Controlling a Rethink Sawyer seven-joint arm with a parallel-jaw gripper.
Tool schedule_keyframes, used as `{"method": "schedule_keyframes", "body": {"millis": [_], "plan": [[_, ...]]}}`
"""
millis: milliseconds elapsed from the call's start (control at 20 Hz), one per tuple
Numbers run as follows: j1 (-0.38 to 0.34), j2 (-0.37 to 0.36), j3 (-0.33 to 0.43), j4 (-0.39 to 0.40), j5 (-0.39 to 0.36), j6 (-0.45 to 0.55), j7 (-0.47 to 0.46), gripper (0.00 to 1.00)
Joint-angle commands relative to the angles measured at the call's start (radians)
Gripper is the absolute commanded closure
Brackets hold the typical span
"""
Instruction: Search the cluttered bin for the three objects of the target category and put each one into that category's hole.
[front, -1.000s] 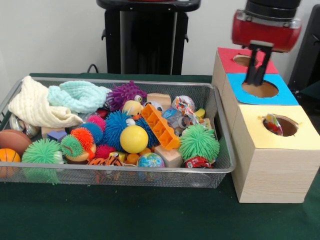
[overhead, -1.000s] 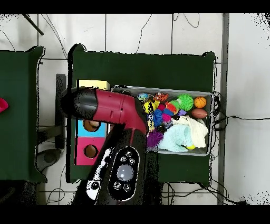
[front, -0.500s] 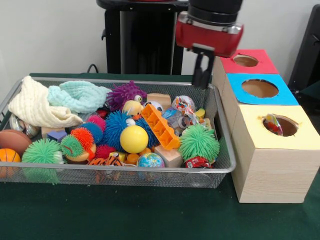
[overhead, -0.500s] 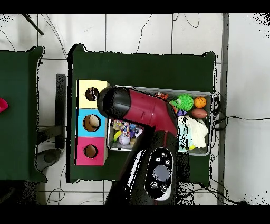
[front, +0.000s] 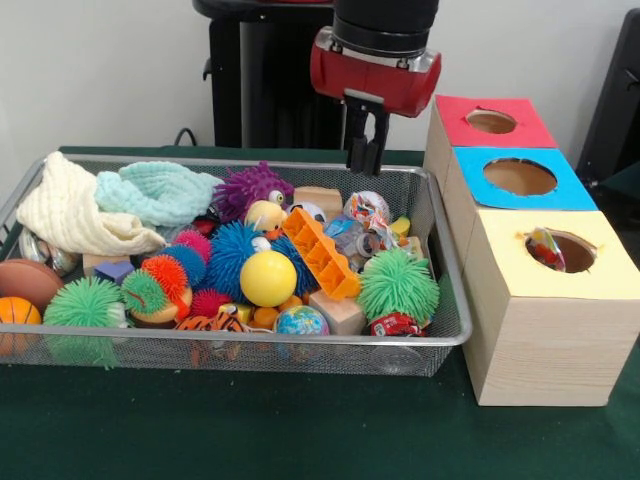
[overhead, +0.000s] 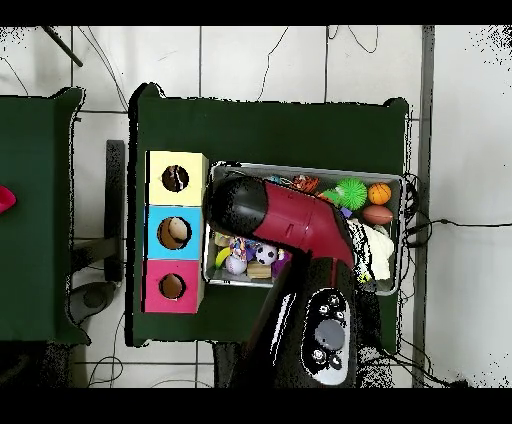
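I see my gripper hanging empty over the far edge of the basket, its fingers close together with a thin gap. Just below it lies a dotted cloth. Another cloth sits in the yellow hole off to the side.

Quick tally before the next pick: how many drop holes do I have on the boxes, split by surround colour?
red-surround hole: 1
blue-surround hole: 1
yellow-surround hole: 1, with a dotted cloth piece showing inside it
Total: 3 holes
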Motion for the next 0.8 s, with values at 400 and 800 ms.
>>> {"method": "schedule_keyframes", "body": {"millis": [400, 800], "plan": [[-0.062, -0.015, 0.181, 0.168, -0.097, -0.149, -0.007, 0.00], [-0.091, -0.017, 0.202, 0.196, -0.115, -0.123, -0.003, 0.00]]}}
